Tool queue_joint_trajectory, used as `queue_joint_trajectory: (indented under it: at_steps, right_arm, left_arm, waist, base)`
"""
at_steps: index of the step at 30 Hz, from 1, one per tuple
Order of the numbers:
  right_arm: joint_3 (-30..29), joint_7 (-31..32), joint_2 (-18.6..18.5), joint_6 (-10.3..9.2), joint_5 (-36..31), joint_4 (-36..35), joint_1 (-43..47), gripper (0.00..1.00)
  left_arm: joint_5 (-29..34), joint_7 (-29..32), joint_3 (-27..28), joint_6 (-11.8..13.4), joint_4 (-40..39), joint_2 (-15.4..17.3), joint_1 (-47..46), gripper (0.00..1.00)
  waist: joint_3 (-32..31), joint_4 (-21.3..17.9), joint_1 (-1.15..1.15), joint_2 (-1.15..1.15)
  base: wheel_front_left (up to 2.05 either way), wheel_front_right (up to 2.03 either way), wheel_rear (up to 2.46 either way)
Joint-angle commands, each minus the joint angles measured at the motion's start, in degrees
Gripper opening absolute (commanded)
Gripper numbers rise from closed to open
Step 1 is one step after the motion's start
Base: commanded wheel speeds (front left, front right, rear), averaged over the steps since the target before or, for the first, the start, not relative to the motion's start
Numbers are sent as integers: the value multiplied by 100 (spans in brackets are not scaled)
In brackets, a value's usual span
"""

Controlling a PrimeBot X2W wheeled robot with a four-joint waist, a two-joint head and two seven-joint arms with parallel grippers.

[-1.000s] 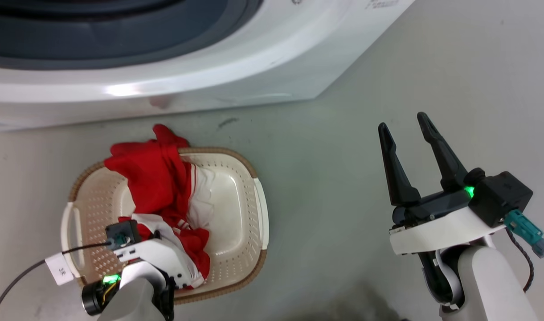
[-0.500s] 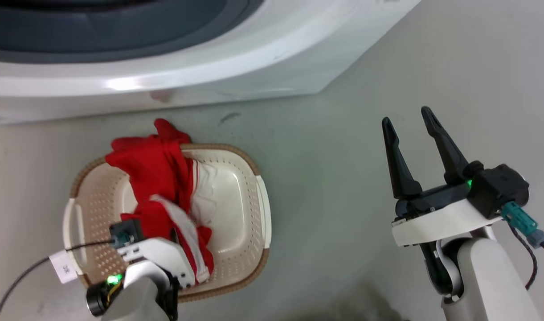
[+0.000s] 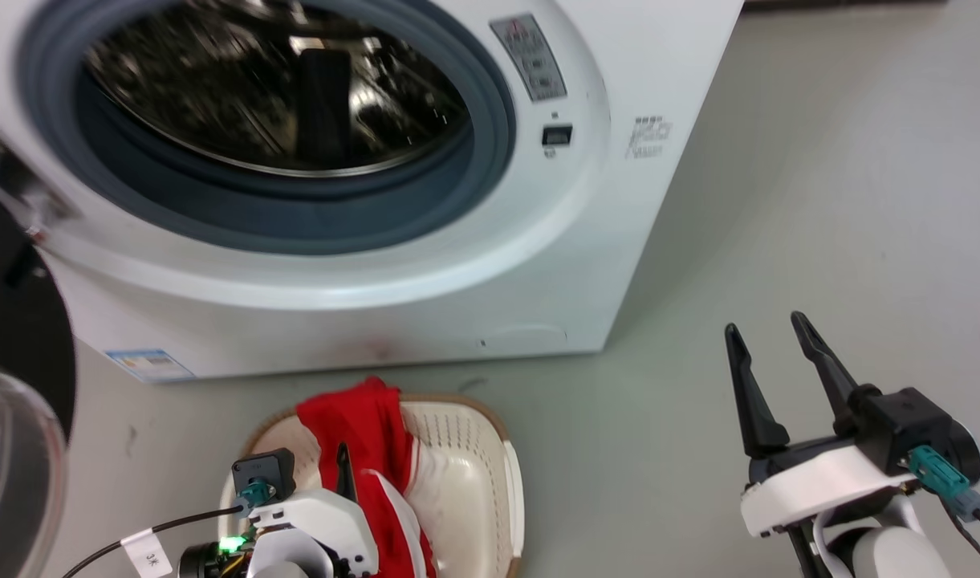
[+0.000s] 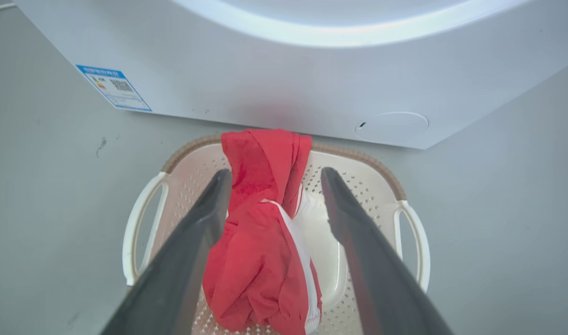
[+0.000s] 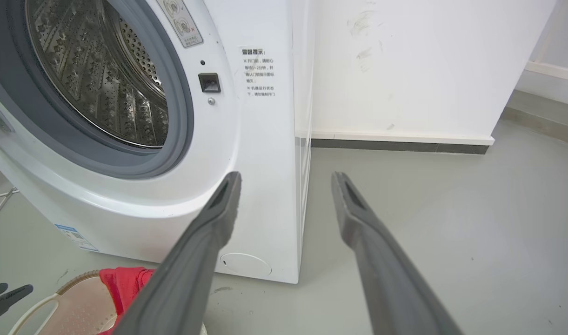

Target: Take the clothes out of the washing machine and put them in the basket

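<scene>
Clothes: bright red fabric garment with white stripes (image 4: 258,232) is lying bunched in the basket, its upper end draping over the rim on the washer's side.
Basket: small cream-white perforated plastic basket with a brown rim (image 4: 187,155) is sitting on the grey floor (image 3: 819,201), just in front of the washer's lower panel.
Washing machine: large white front-loading washing machine (image 3: 602,241) is standing with its black-framed glass door (image 3: 24,353) swung open at the robot's left, its shiny perforated steel drum (image 5: 102,79) showing through the grey rubber porthole.
Left hand: left hand (image 4: 272,174) is hovering over the basket, its two dark fingers spread apart with the red garment lying beneath and between them. Whether one finger is brushing the fabric, I cannot tell.
Right hand: right hand (image 3: 764,323) is hanging above the floor to the washer's right, well apart from the basket, fingers spread and gripping nothing.
</scene>
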Motion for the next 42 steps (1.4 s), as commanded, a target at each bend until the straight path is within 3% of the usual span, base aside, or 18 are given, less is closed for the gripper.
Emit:
queue_joint_trajectory:
  at_steps: [1, 11, 18, 24, 42]
  right_arm:
    - [-39, 27, -2, -2, -35, -70, 98, 100]
    - [-289, 127, -2, -3, -144, -427, 520, 100]
    - [-343, 147, -2, -2, -193, -486, 717, 100]
    - [-322, 159, -2, -3, -175, -530, 887, 100]
    - [-256, 173, -2, -3, -126, -546, 972, 100]
  left_arm:
    - [69, -14, 36, 17, -213, -3, 131, 100]
    - [788, -13, 105, -5, -2629, -9, 713, 100]
    - [1262, -13, 17, -90, -3790, 120, 1151, 100]
    - [1407, -13, 2, -93, -4095, 288, 1550, 100]
    - [1280, -12, -15, -28, -4147, 331, 1785, 100]
  waist:
    - [-435, 189, 1, 0]
    - [-958, 346, 1, 0]
    - [-1267, 368, 1, 0]
    - [-1385, 355, 1, 0]
    - [-1450, 374, 1, 0]
  base:
    - [0, 0, 0]
    - [0, 0, 0]
    - [0, 0, 0]
    - [0, 0, 0]
    - [0, 0, 0]
